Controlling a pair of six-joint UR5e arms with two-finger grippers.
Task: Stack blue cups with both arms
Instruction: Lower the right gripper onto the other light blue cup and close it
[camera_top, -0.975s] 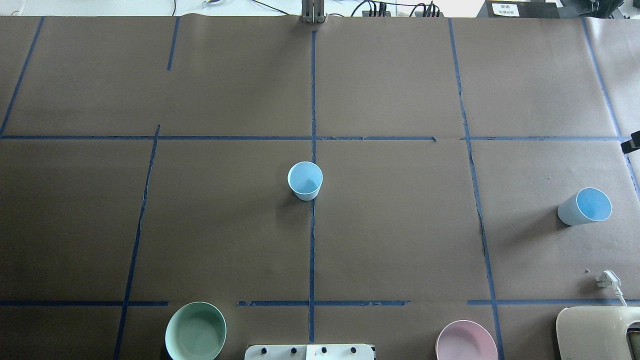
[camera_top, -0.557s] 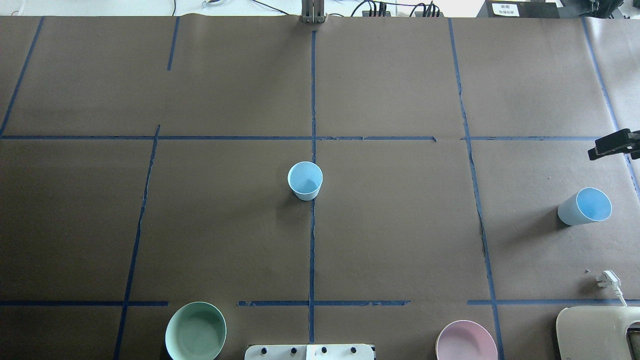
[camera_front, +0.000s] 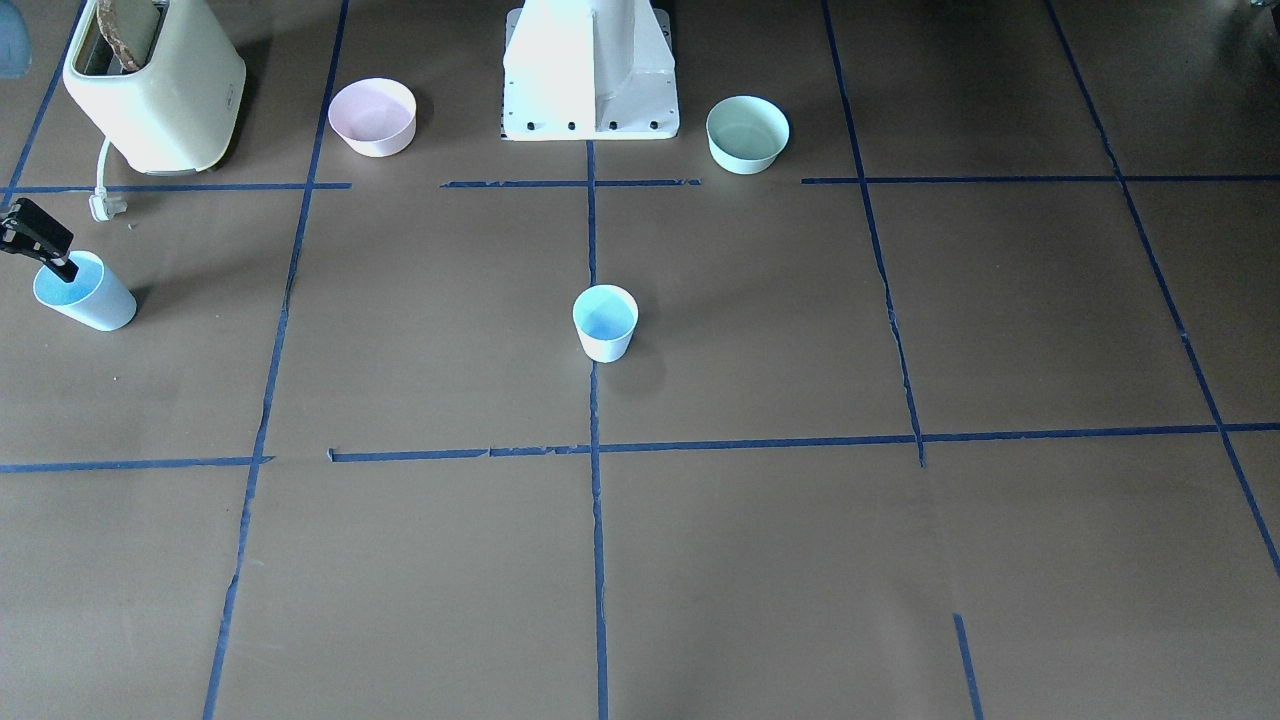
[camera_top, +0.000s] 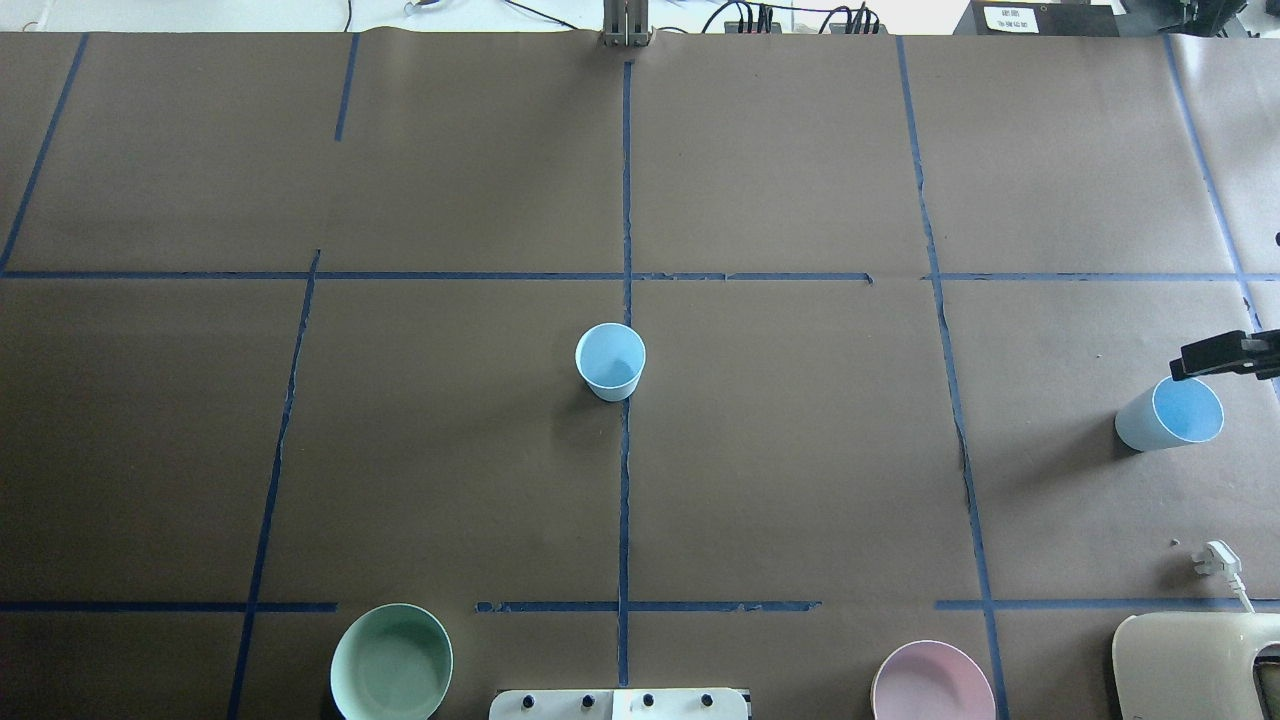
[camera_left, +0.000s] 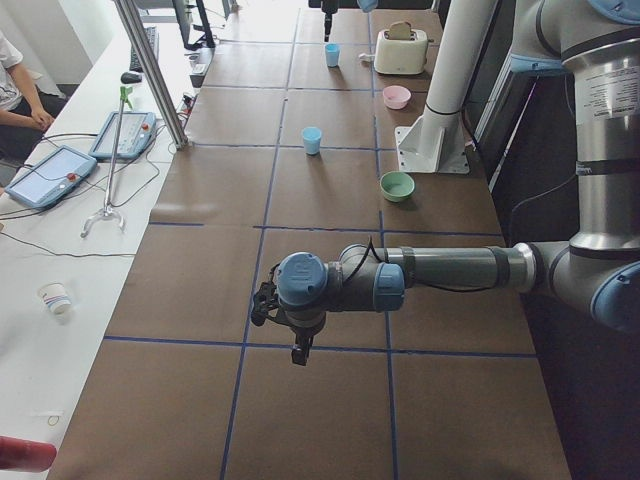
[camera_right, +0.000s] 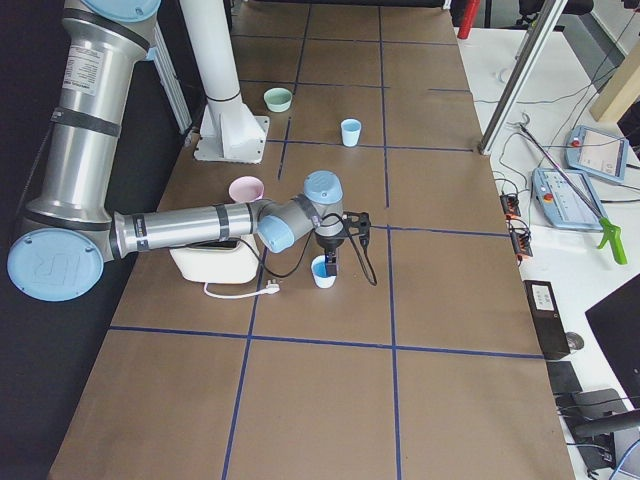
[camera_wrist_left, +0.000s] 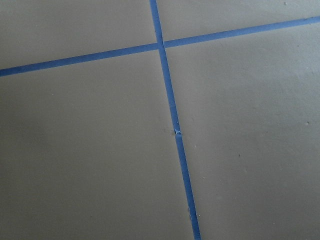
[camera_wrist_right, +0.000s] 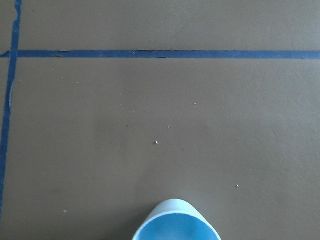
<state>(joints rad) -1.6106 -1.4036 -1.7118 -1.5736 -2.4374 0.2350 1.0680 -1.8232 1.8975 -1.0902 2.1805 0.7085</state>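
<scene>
One pale-blue cup (camera_top: 610, 360) stands upright at the table's middle, also in the front view (camera_front: 605, 322). The second blue cup (camera_top: 1170, 413) stands at the far right, also in the front view (camera_front: 83, 291) and at the bottom edge of the right wrist view (camera_wrist_right: 176, 225). My right gripper (camera_top: 1215, 357) comes in from the right edge, just beyond and above this cup's rim (camera_right: 323, 272). Only part of it shows, so I cannot tell whether it is open. My left gripper (camera_left: 298, 350) hangs over bare table far to the left, seen only in the left side view.
A mint-green bowl (camera_top: 391, 662) and a pink bowl (camera_top: 932, 685) stand on either side of the white pedestal (camera_front: 590, 70). A cream toaster (camera_top: 1190, 665) with its white plug (camera_top: 1215, 557) sits near the right cup. Blue tape lines cross the brown table.
My right gripper has come in from the right edge and moved toward the robot's side, to just above the right cup's rim. Both cups have stayed in place.
</scene>
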